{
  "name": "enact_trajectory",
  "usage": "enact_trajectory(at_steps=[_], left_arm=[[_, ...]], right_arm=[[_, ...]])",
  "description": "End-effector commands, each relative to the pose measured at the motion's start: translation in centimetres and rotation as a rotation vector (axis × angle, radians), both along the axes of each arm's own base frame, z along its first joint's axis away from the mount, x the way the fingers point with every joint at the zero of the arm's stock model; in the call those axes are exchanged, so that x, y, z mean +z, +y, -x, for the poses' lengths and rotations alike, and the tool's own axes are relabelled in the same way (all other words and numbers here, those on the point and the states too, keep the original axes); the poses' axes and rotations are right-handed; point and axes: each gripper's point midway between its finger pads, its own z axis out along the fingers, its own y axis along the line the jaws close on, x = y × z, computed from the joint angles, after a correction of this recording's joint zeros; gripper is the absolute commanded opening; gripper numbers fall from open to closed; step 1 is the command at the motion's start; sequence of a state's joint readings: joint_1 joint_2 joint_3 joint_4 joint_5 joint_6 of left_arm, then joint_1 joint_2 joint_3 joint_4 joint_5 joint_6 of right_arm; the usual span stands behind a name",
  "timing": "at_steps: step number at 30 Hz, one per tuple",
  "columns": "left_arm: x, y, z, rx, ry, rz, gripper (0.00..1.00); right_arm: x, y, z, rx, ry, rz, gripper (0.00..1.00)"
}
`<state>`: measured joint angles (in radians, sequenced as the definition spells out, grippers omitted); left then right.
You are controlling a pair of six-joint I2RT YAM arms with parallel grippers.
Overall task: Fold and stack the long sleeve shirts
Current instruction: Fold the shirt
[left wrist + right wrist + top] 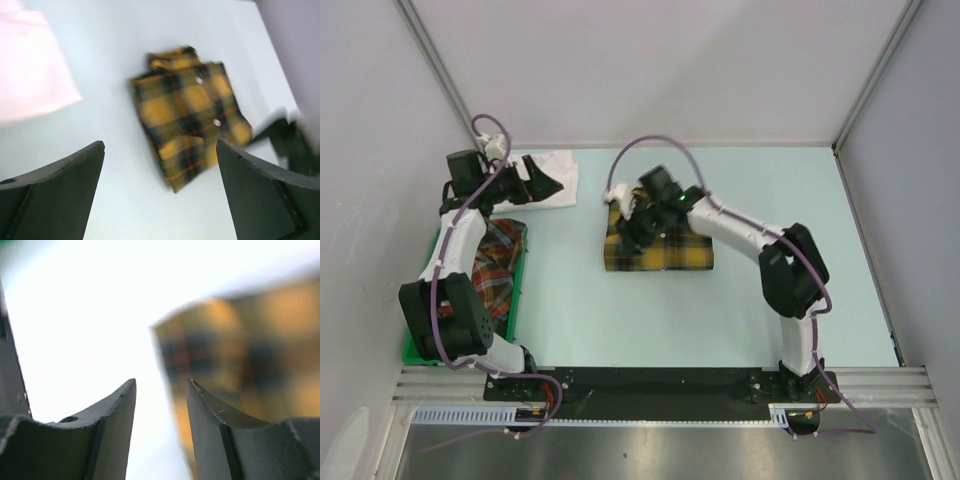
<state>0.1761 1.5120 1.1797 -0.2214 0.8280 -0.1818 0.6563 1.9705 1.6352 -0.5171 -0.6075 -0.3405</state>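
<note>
Lying folded: yellow-and-black plaid shirt (pixel 670 256)

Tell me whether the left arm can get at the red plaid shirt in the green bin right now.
Probably yes. The red plaid shirt lies uncovered in the green bin, and the left gripper is open and empty nearby, though the arm must fold back over itself.
</note>
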Motion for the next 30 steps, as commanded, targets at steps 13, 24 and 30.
enact_trajectory(at_steps=[13,24,30], left_arm=[[0.5,5.4,5.0,0.172,0.020,-0.201,0.99],[-1.5,4.3,7.3,0.028,0.018,-0.257,0.99],[-5.0,-0.2,8.4,-0.200,0.088,-0.190,0.98]], right_arm=[[-11.8,6.3,1.5,0.043,-0.221,0.307,0.49],[-9.7,-2.2,13.5,0.505,-0.084,0.316,0.00],[-11.4,-19.0,21.4,0.860,0.101,0.563,0.17]])
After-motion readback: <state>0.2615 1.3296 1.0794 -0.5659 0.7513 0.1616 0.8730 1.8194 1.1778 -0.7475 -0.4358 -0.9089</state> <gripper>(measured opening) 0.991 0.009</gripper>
